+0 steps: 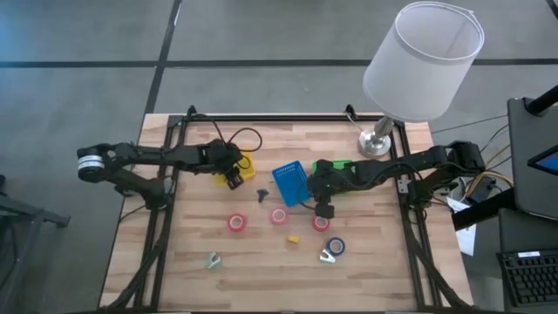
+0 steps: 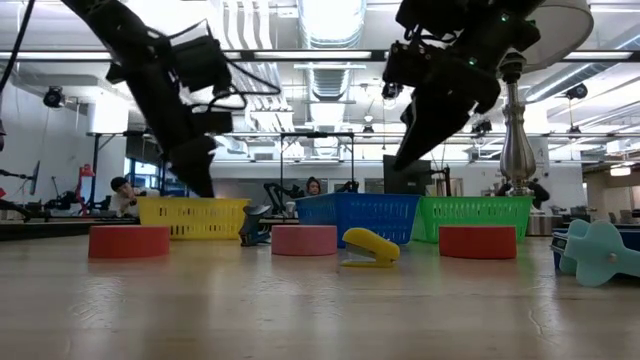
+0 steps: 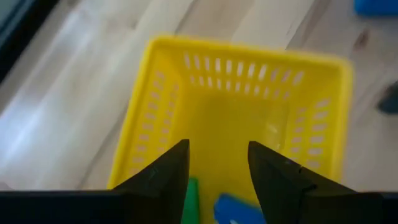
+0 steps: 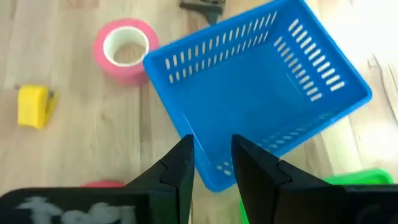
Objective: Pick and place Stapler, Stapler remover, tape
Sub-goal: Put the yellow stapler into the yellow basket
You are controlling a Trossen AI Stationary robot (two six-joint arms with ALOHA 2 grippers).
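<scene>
My left gripper (image 1: pixel 234 180) hangs open over the yellow basket (image 3: pixel 239 106); a green piece (image 3: pixel 191 198) and a blue piece (image 3: pixel 231 210) lie in the basket below its fingers. My right gripper (image 4: pixel 213 167) stands mostly closed above the near wall of the blue basket (image 4: pixel 261 87), clear of it in the low view. On the table lie a pink tape roll (image 4: pixel 124 48), two red rolls (image 1: pixel 237 223) (image 1: pixel 321 223) and a blue roll (image 1: pixel 336 247). A small yellow stapler-like piece (image 4: pixel 34 106), a dark piece (image 1: pixel 262 194) and two teal pieces (image 1: pixel 213 259) (image 1: pixel 328 255) also rest there.
A green basket (image 1: pixel 338 165) stands to the right of the blue one, under my right arm. A lamp with a white shade (image 1: pixel 425 61) and a metal foot (image 1: pixel 375 144) stands at the far right corner. A black cable (image 1: pixel 244 135) loops by the yellow basket.
</scene>
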